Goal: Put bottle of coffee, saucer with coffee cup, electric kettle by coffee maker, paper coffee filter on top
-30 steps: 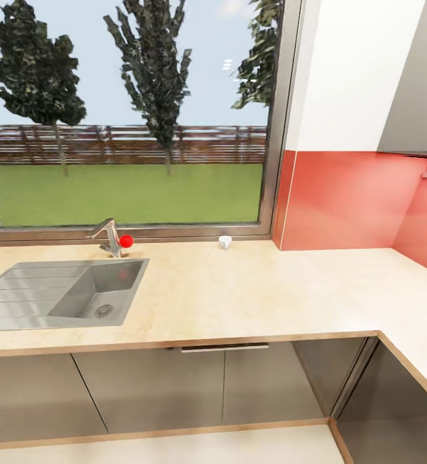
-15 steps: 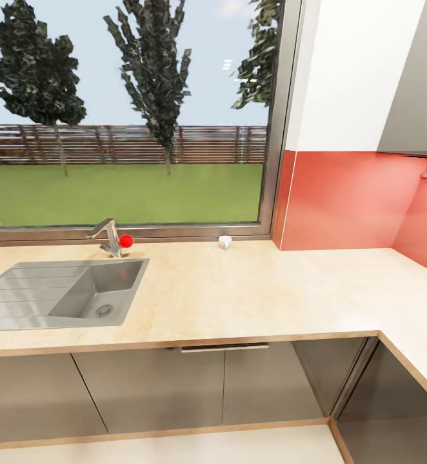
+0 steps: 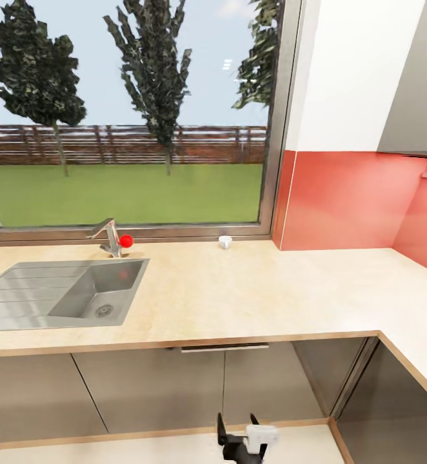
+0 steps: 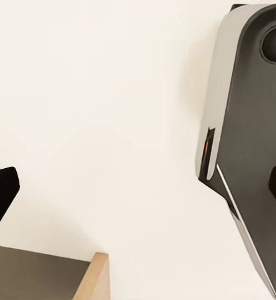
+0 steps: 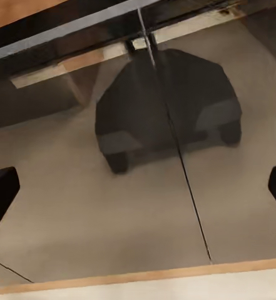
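Note:
The kitchen countertop (image 3: 239, 296) runs across the head view, with grey cabinet fronts (image 3: 149, 386) below it. A tiny white coffee cup (image 3: 225, 241) stands at the back of the countertop by the window frame. At the bottom of that view a gripper (image 3: 239, 437), apparently my right, is in front of the cabinets, far below the cup. In the right wrist view my right gripper (image 5: 138, 187) is open and empty, facing a cabinet door. In the left wrist view my left gripper (image 4: 138, 194) is open and empty over the pale floor. The coffee maker, bottle, shelf, filter, saucer and kettle are out of view.
A steel sink (image 3: 65, 290) with a tap (image 3: 109, 235) and a red knob (image 3: 126, 241) sits in the left of the countertop. The counter turns a corner at the right (image 3: 420, 348) under a red backsplash (image 3: 342, 200). My own base (image 4: 250, 144) stands on the floor.
A gripper has come up into the bottom edge of the head view. The counter, sink and cup are where they were.

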